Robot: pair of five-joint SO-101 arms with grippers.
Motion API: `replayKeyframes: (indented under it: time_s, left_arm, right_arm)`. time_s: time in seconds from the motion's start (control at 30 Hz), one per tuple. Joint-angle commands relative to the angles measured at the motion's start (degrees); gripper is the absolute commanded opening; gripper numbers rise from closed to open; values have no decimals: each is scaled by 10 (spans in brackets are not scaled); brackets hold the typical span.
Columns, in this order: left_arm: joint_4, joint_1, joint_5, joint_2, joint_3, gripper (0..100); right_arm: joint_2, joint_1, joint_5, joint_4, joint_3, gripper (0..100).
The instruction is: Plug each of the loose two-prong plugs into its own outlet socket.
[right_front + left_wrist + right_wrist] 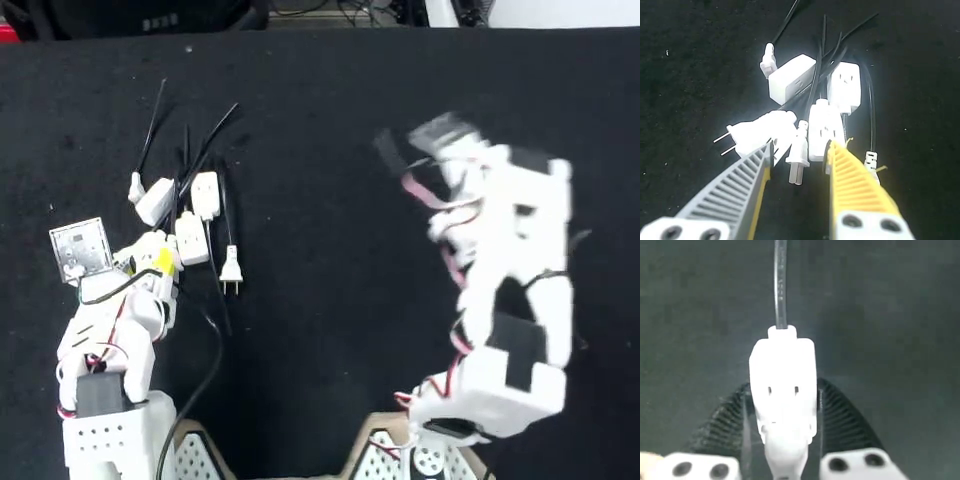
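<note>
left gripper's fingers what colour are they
One finger grey, the other yellow; best in the left wrist view.

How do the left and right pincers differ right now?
The left pincer is open; the right pincer is shut on a white plastic connector with black cord. Left pincer's fingers are grey and yellow; right pincer's are black. Left is at the heap of white plugs and sockets; right is far from it. Both have ridged fingers.
</note>
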Motion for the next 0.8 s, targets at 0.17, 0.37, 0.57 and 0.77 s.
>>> replayKeyframes:
  time_s: [0.17,0.37,0.57,0.77]
  left_arm:
    - [-11,-7,-1,-4,-14,188]
    - [-11,-7,-1,-4,-13,188]
    - [-10,-7,-1,-4,-13,188]
    - [-10,-7,-1,-4,-13,188]
  right_arm:
    - [227,98,-91,41,-345,11]
    - [436,127,-91,125,-647,14]
    - [616,133,-80,207,-909,15]
    - [698,136,-66,218,-1000,57]
